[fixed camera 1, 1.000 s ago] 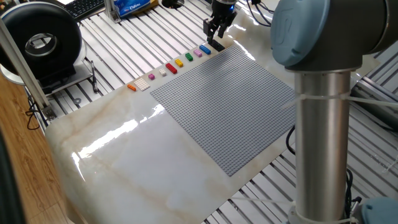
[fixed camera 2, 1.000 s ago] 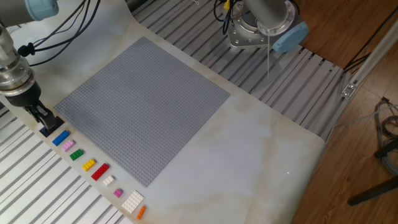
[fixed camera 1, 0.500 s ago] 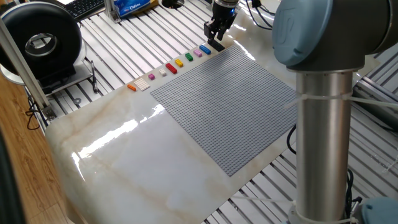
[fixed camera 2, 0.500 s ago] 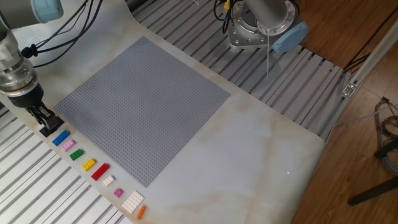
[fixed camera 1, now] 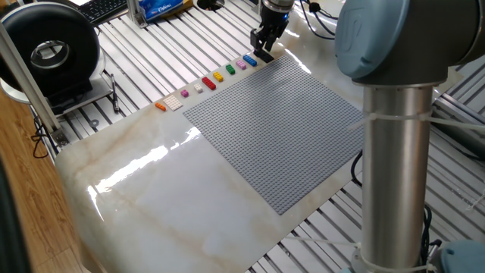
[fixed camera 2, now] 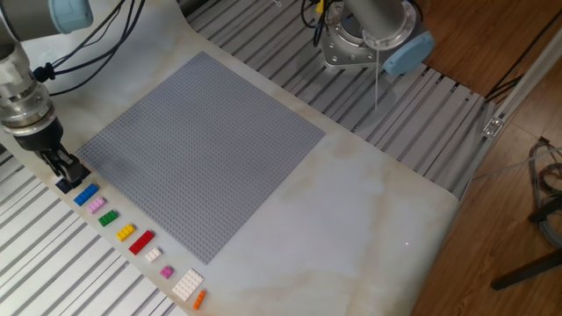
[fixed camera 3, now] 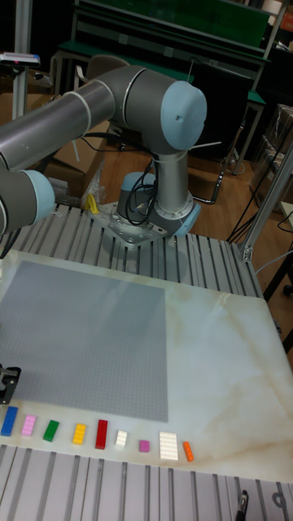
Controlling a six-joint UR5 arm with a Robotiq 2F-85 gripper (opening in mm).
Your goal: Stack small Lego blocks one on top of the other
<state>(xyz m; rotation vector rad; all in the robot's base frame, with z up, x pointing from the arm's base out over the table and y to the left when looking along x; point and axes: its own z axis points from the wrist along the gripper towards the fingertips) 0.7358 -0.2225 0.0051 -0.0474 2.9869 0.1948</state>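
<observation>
The small Lego blocks lie at one end of a row beside the grey baseplate (fixed camera 1: 273,125). At that end is the black block (fixed camera 1: 266,55) (fixed camera 2: 68,184), then the blue block (fixed camera 1: 249,61) (fixed camera 2: 86,195) (fixed camera 3: 9,421), then the pink-purple block (fixed camera 1: 241,65) (fixed camera 2: 97,205) (fixed camera 3: 28,425). My gripper (fixed camera 1: 262,47) (fixed camera 2: 62,172) (fixed camera 3: 6,387) hangs directly over the black block. Its dark fingers are spread and its tips are close to the block. From these angles I cannot tell whether they touch it. None of the blocks is on another.
The row goes on with green (fixed camera 2: 108,218), yellow (fixed camera 2: 126,232), red (fixed camera 2: 141,242), small white, small purple, large white (fixed camera 2: 187,284) and orange bricks. The arm's base (fixed camera 2: 364,35) stands beyond the baseplate. A black reel (fixed camera 1: 53,53) sits past the marble top's corner.
The gripper has shifted only slightly over the black block. No brick has moved.
</observation>
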